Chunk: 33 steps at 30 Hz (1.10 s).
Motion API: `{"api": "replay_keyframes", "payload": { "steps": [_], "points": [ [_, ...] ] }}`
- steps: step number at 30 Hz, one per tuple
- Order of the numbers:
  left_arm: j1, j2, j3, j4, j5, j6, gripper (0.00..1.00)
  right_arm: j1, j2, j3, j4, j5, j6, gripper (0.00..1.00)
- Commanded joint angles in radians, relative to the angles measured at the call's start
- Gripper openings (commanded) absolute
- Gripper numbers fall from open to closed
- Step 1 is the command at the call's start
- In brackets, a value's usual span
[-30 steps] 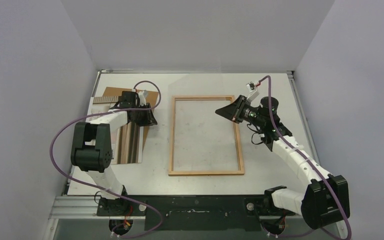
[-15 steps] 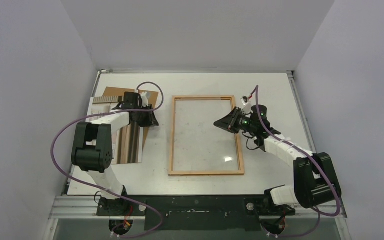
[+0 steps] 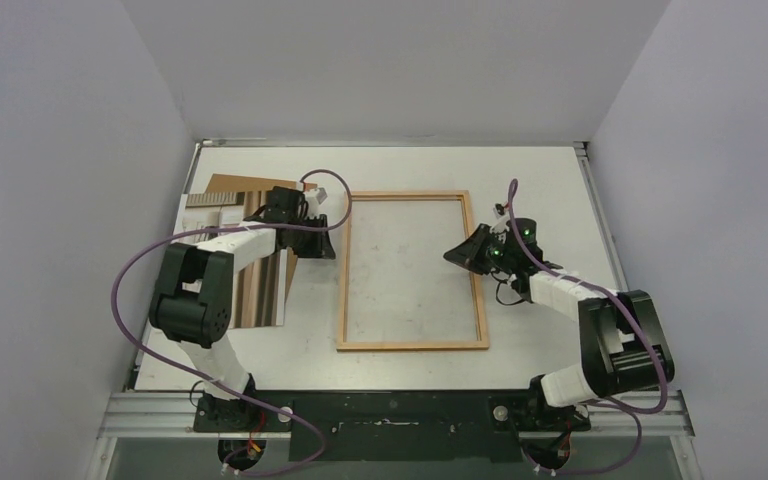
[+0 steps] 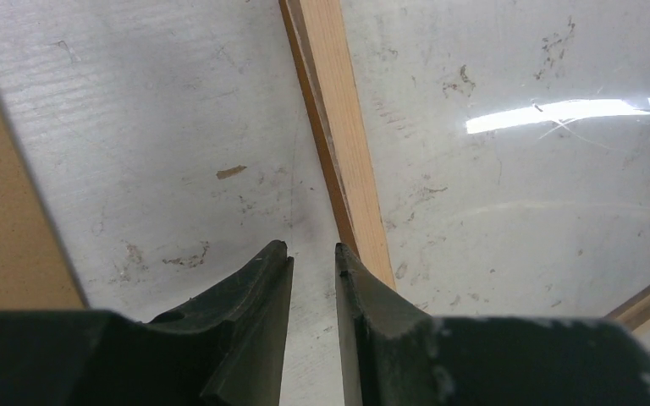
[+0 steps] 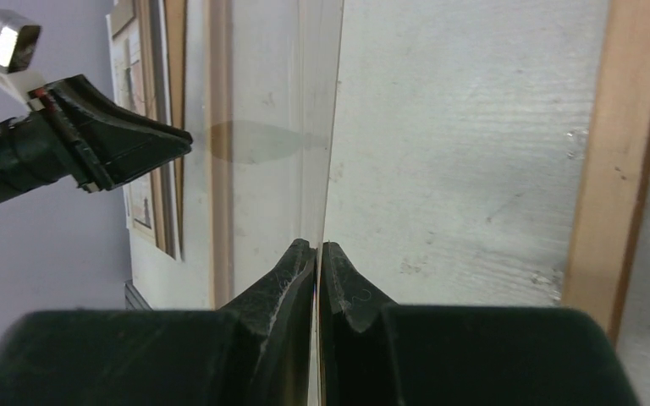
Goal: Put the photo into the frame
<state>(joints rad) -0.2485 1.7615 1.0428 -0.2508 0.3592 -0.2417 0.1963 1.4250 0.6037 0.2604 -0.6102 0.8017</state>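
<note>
Seen from above, a white table [image 3: 400,165] is boxed in on three sides by plain pale-grey walls. A back wall [image 3: 390,60] is seen at 12 o'clock, a side wall [image 3: 50,180] at 9 o'clock and another side wall [image 3: 720,150] at 3 o'clock. A thin metal strip [image 3: 390,143] is picked out along the table's far edge, where the back wall is met. At 6 o'clock a silver rail [image 3: 150,412] is shown, with a black plate [image 3: 440,440] set just beside it. Up close, the tabletop is found scuffed and flecked with small brownish marks [image 4: 182,254]. Soft, even light is cast throughout.

A brown backing board [image 3: 228,184] lies on the white table [image 3: 550,180].
</note>
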Motion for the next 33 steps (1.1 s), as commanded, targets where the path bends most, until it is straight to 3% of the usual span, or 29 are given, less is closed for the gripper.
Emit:
{"api": "replay_keyframes", "payload": {
  "steps": [1,14,33],
  "points": [
    [-0.013,-0.030,0.034,0.014,-0.016,0.024,0.24,-0.023,0.036,-0.020,0.066,0.026,-0.066,0.05],
    [-0.047,-0.010,0.059,-0.001,-0.047,0.038,0.36,-0.071,0.070,-0.047,0.109,-0.007,-0.081,0.05],
    [-0.071,0.011,0.074,-0.011,-0.073,0.050,0.39,-0.097,0.118,-0.080,0.158,-0.040,-0.069,0.05]
  ]
}}
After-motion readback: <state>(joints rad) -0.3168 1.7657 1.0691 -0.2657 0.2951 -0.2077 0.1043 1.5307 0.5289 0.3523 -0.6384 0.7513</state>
